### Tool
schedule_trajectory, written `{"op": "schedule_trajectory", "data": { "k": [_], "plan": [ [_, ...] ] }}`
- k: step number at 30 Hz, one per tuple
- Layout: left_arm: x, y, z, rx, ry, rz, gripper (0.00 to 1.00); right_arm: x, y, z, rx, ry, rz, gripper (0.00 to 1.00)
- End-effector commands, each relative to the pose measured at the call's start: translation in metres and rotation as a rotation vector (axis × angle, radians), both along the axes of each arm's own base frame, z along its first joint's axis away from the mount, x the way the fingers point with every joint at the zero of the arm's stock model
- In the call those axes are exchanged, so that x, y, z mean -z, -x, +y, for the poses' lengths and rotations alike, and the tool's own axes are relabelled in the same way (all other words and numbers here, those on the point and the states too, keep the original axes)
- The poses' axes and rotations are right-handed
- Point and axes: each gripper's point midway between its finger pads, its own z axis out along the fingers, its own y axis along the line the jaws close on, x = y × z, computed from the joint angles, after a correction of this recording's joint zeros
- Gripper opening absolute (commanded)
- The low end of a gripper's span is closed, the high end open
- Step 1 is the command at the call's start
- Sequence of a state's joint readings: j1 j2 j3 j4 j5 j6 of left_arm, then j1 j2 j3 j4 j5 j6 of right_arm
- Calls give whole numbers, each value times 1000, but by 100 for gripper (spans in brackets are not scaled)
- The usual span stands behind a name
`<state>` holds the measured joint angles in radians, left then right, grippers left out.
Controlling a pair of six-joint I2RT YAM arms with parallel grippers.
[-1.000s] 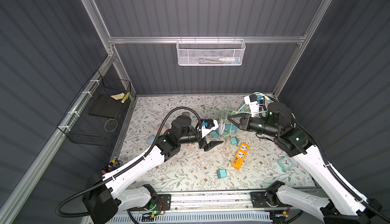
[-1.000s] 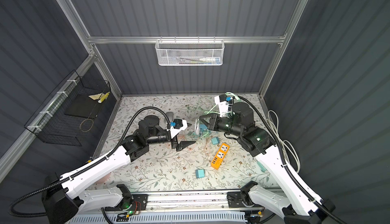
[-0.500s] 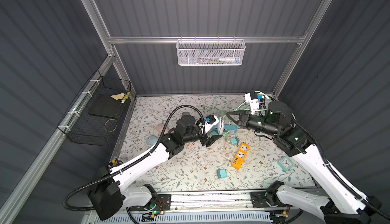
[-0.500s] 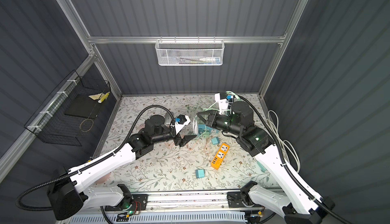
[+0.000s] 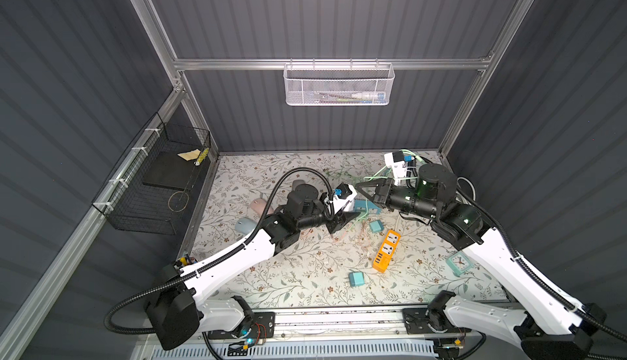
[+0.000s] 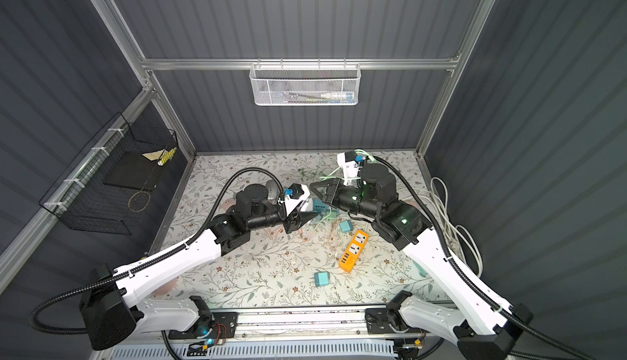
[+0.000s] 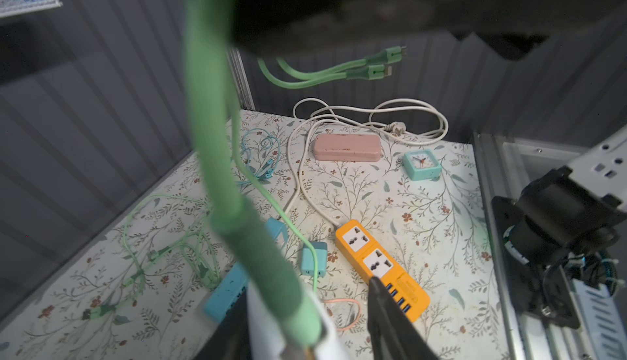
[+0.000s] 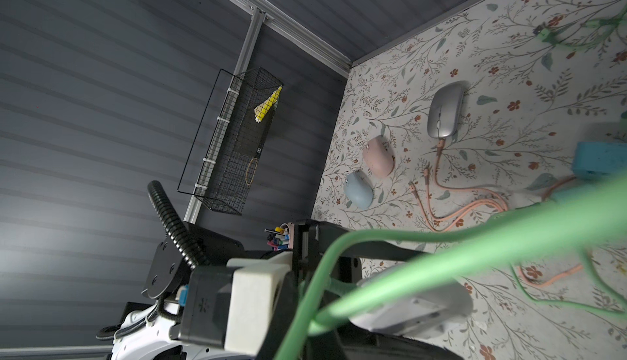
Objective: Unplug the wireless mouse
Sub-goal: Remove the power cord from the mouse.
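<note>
R gripper (image 5: 361, 187) clenched on green cable (image 8: 475, 246); L gripper (image 5: 349, 212) jaws around white mouse (image 8: 414, 311), can't tell if gripping.

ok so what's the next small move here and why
Probably finish closing the left tool on the white mouse before any pull. The right tool is shut on the green cable, which runs into the mouse, while the left wrist view shows a gap between the mouse and one finger. Pulling now would likely drag the mouse along.
</note>
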<state>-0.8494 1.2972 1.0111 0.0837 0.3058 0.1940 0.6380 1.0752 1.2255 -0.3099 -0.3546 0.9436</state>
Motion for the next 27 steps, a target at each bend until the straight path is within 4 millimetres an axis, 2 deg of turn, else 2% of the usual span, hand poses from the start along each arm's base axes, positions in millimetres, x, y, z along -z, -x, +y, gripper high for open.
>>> {"op": "schedule_trajectory", "data": {
  "k": [1,5,11,14,16,21,27],
  "plan": [
    [-7,1,-3,14,-10,-11,35,-29,-3,-7,45,-41,-73,0],
    [-4,1,-1,8,-30,-7,26,-31,-3,-12,64,-17,-96,0],
    [2,1,-2,11,-73,34,0,-36,-3,-28,114,72,-173,0],
    [5,2,-3,21,-95,62,0,-37,7,-28,49,142,-264,0],
    [13,1,-3,16,-123,74,0,-40,7,-34,71,159,-275,0],
    [62,-1,8,-15,-289,159,0,-67,9,-49,117,203,-352,0],
    [97,9,31,-39,-430,232,0,-74,8,-58,151,234,-372,0]
  ]
}}
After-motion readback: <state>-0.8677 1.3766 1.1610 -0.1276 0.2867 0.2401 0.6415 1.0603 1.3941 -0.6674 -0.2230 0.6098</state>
